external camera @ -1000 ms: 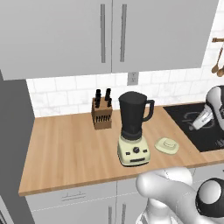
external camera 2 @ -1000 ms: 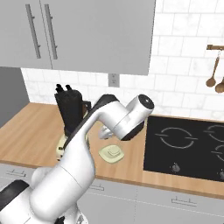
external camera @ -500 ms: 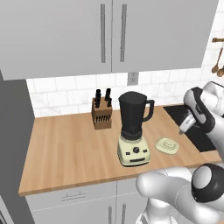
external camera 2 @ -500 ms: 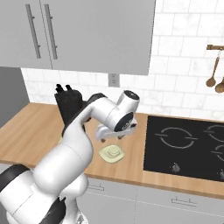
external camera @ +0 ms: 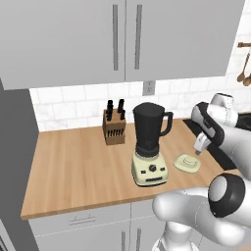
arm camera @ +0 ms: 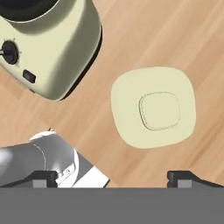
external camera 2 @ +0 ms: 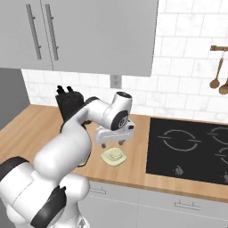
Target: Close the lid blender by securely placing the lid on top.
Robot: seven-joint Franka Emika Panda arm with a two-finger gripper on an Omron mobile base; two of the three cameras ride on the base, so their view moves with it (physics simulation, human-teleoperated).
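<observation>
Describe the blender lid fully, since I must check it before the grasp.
The pale cream-yellow rounded-square lid lies flat on the wooden counter, its raised rounded-square centre cap facing up. It looks smooth and matte, like plastic. It rests beside the cream base of the dark-jarred blender, apart from it, between the blender and the black cooktop. Nothing touches it except the counter. The hand hovers above it, fingers spread wider than the lid's centre cap, not gripping.

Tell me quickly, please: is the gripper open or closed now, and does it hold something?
Gripper: open and empty, above the lid, which lies flat on the counter beside the blender.
</observation>
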